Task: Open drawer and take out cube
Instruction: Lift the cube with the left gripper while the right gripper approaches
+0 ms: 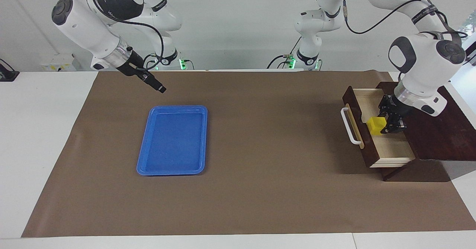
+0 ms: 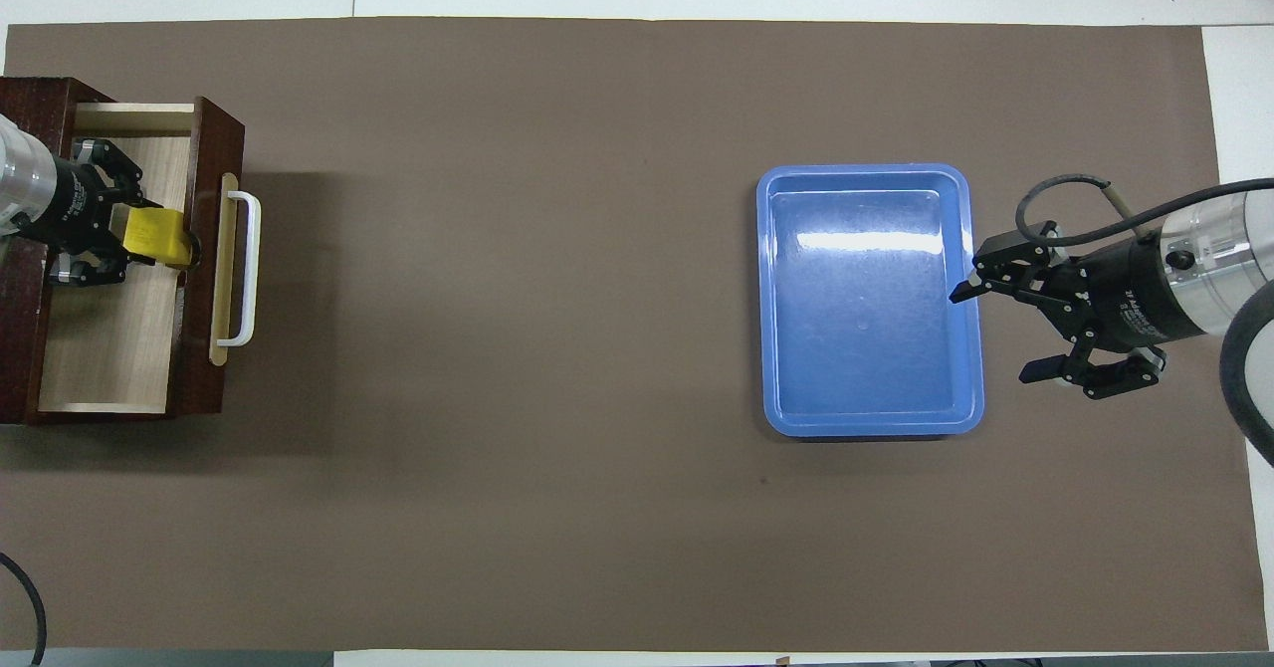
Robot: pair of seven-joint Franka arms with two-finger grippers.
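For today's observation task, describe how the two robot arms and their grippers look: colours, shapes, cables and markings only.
Both arms are glossy white, rounded segments with dark grey or black round joint caps. A black cable runs loosely along each. The left gripper and right gripper are black, two-fingered linkage claws on a black body behind a silvery metal wrist ring. Small dark lettering bands mark the arms; green lights glow at the bases.

Glossy plastic tray (image 2: 970,289), dark wooden drawer (image 2: 204,249), matt brown paper (image 2: 557,348)

One drawer (image 1: 366,145); one cube (image 1: 376,125); one blue tray (image 1: 143,159); two grippers
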